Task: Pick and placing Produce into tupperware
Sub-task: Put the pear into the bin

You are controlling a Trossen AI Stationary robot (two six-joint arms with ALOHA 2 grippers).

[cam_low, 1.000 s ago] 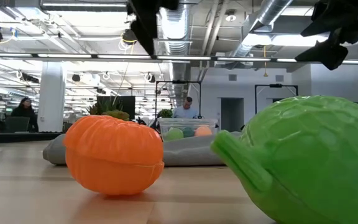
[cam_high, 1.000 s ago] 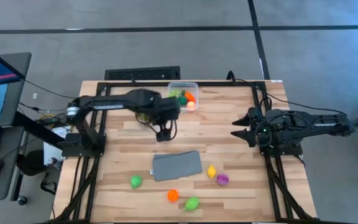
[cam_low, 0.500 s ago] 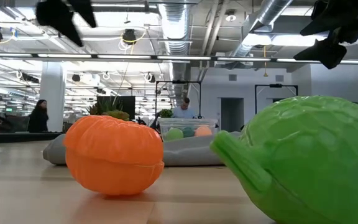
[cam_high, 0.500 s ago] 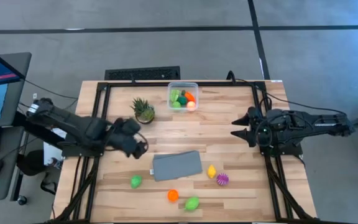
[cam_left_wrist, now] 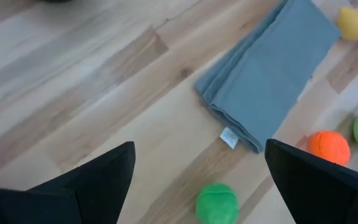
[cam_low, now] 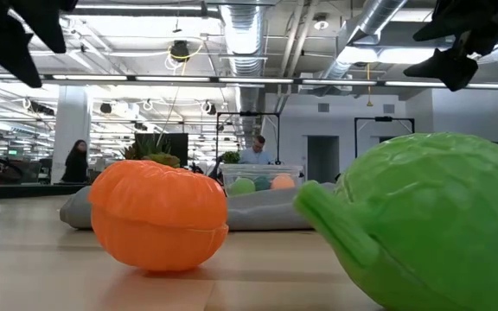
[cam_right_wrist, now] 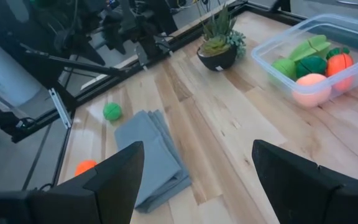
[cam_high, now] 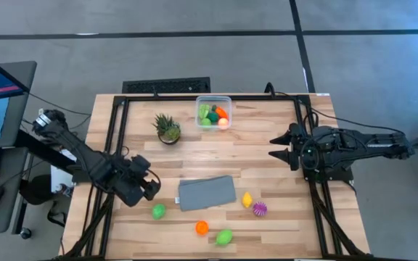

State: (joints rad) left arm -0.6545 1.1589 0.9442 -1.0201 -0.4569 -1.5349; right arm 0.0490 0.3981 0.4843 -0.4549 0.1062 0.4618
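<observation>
The clear tupperware stands at the table's far edge with green, orange and pink produce inside. Loose produce lies near the front edge: a green ball, an orange one, a green one, a yellow one and a spiky purple one. My left gripper hovers open, tipped downward, left of the grey cloth and just beyond the green ball. My right gripper waits open and raised at the table's right side.
A spiky green potted plant stands left of the tupperware. The folded grey cloth lies flat in the middle front. Bare wood stretches between the cloth and the tupperware. Black frame rails run along the table's edges.
My left gripper has swung from the middle of the table, near the tupperware and plant, toward the table's left and near edge. It has come lower and rolled about its own axis, staying open. It now hangs just beyond the green ball by the cloth.
</observation>
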